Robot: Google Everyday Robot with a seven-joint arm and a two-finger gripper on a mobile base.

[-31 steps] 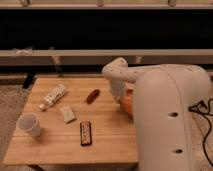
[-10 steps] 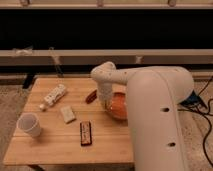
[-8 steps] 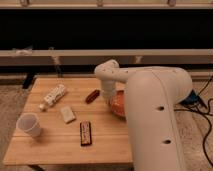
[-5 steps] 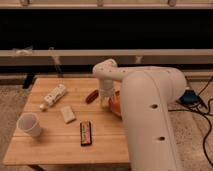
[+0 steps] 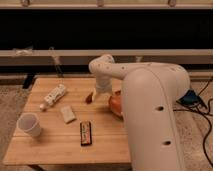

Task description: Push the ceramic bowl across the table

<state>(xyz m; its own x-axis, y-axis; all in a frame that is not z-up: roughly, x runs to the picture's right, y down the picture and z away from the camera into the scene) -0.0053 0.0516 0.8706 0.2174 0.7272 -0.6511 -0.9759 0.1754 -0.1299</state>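
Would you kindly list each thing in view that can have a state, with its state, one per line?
ceramic bowl: upright at the table's right side, mostly hidden behind the arm.
gripper: open, raised above the table left of the bowl.
white paper cup: upright, near the front left corner.
white tube: lying on its side.
dark bar: lying flat.
small pale packet: lying flat.
table: standing level.

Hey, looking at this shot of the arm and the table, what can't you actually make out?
All from the one camera view:
- End effector: raised beside the bowl, left of the arm; whether it touches is unclear.
- Bowl: only its left edge shows; the arm covers the rest.
- Table: right side hidden by the arm, front legs cut off by the bottom edge.
- Dark bar and white tube: labels blurred.
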